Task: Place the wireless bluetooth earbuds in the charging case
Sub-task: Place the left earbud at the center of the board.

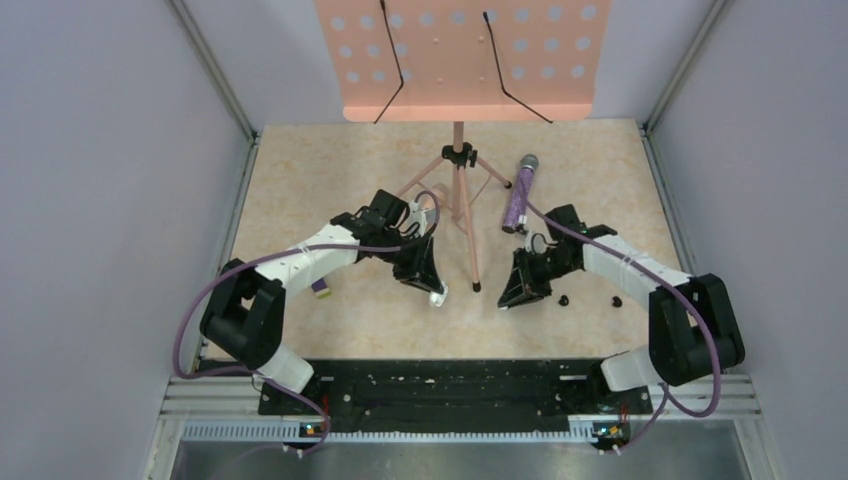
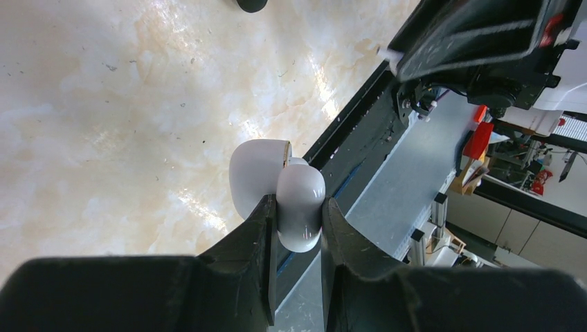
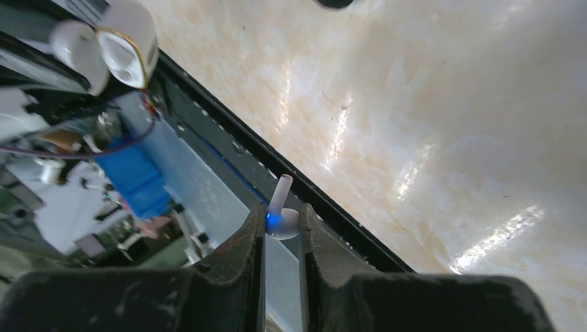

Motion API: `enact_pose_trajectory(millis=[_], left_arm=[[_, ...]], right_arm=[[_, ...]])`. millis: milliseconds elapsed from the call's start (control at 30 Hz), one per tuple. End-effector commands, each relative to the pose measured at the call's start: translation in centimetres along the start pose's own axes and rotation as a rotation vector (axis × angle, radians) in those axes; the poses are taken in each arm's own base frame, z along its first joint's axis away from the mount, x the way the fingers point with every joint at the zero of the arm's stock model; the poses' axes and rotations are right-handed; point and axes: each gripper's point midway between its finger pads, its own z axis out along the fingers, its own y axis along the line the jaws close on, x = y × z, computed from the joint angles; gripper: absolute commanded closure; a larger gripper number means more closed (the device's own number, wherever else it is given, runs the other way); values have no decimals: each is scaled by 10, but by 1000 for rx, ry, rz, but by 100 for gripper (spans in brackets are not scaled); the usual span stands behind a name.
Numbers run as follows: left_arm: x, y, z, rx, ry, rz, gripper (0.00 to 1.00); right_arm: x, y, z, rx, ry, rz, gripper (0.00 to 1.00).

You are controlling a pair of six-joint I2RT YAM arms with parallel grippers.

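Pinching the charging case (image 2: 253, 173) in the left gripper (image 2: 299, 207), jaws closing on one white rounded half, the other half lying swung open just beside the fingertips; holding it over the marbled table (image 2: 104, 104), close to the black rail (image 2: 360, 138) along the near edge. Clamping one white earbud (image 3: 280, 197) in the right gripper (image 3: 282, 220), jaws closing on its bulb, stem poking up past the fingertips, a blue glow showing at the bulb. Facing each other across the middle of the table in the top view, well apart, with a tripod leg (image 1: 470, 250) of the pink music stand (image 1: 460, 60) coming down between them, its foot sitting in the gap. Lying behind the right gripper, just beside its arm: a glittery purple microphone (image 1: 520, 193). Sitting on the table near the right gripper's outer side: two small black pieces (image 1: 563, 298), too small to identify. Peeking out from under the left arm: a small purple-and-yellow cube (image 1: 321, 288)
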Motion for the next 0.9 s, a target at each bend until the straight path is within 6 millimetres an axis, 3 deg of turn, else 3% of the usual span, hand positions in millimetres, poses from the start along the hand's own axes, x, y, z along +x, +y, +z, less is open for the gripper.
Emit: enact_pose_trajectory(millis=[0, 200, 367, 733, 767, 867], left_arm=[[-10, -10, -6, 14, -35, 36, 100], [-8, -8, -7, 0, -40, 40, 100], [-8, -8, -8, -4, -42, 42, 100], [-5, -7, -11, -18, -44, 43, 100], [-5, -6, -11, -20, -44, 41, 100], [-4, -7, -11, -18, -48, 41, 100]], right_arm=[[-39, 16, -27, -229, -110, 100, 95], [-64, 21, -49, -329, -208, 213, 97], [-75, 13, -61, -345, -289, 320, 97], [-75, -17, -46, -326, -334, 452, 96], [-76, -20, -47, -322, -345, 466, 92], [-79, -26, -48, -294, -379, 490, 57]])
